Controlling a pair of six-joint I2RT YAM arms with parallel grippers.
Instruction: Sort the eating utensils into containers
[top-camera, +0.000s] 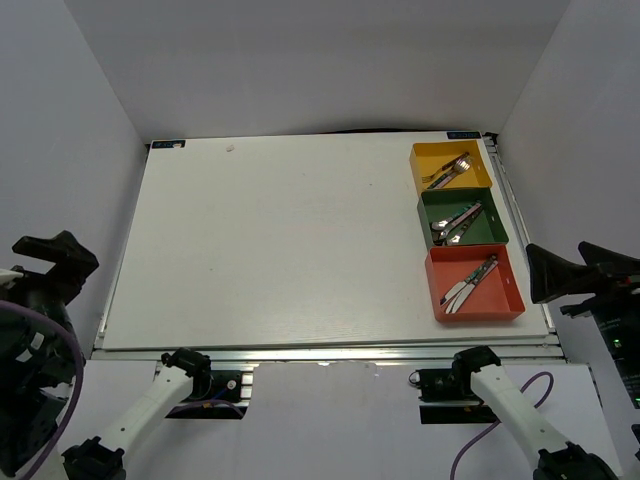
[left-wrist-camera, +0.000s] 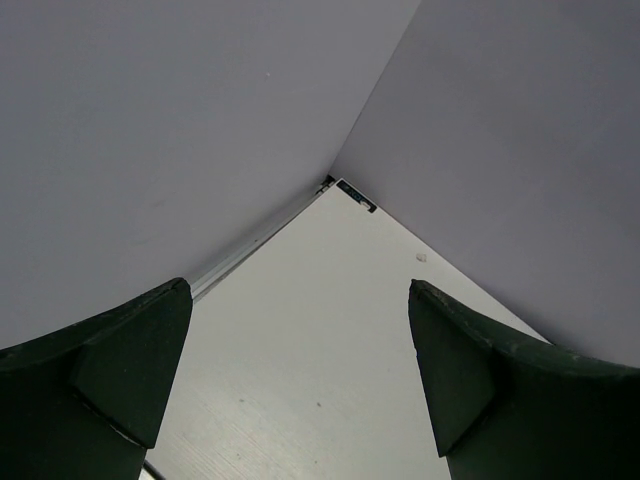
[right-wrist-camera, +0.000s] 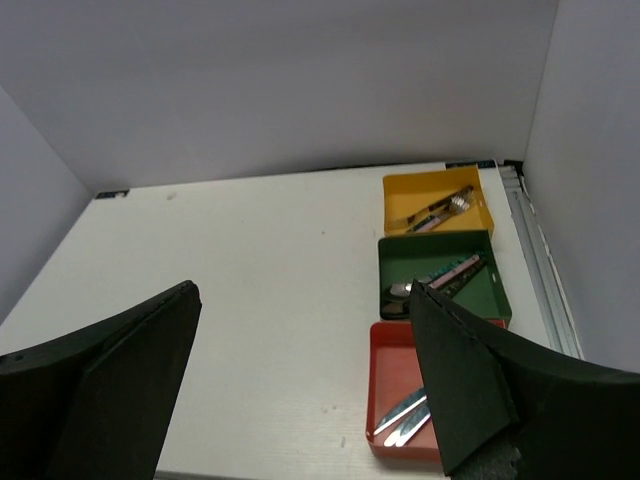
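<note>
At the far left of the top view, outside the left edge of the table (top-camera: 300, 250), the left gripper (top-camera: 52, 262) hangs close to the left wall (top-camera: 60, 120). Its jaws are spread wide and hold nothing. Its wrist view looks between the two fingers (left-wrist-camera: 120, 350) toward the far left corner, where a small label (left-wrist-camera: 356, 196) lies.

From that edge the table runs as open white surface across to the right side. The back wall (top-camera: 320, 60) closes the far edge, and a metal rail (top-camera: 330, 352) lines the near one.

Three bins stand in a touching column along the right edge, just inside the side rail (top-camera: 515, 200). The yellow bin (top-camera: 430, 158), farthest back, holds forks (top-camera: 450, 170). The green bin (top-camera: 495, 230), in the middle, holds spoons (top-camera: 455, 222). The red bin (top-camera: 500, 300), nearest, holds knives (top-camera: 468, 283). All the utensils lie slanted inside their bins.

Right of the red bin, past the table's right edge and near the right wall (top-camera: 580, 100), the right gripper (top-camera: 585, 268) hangs with its jaws fully apart and gripping nothing. Its wrist view looks down on the three bins.
</note>
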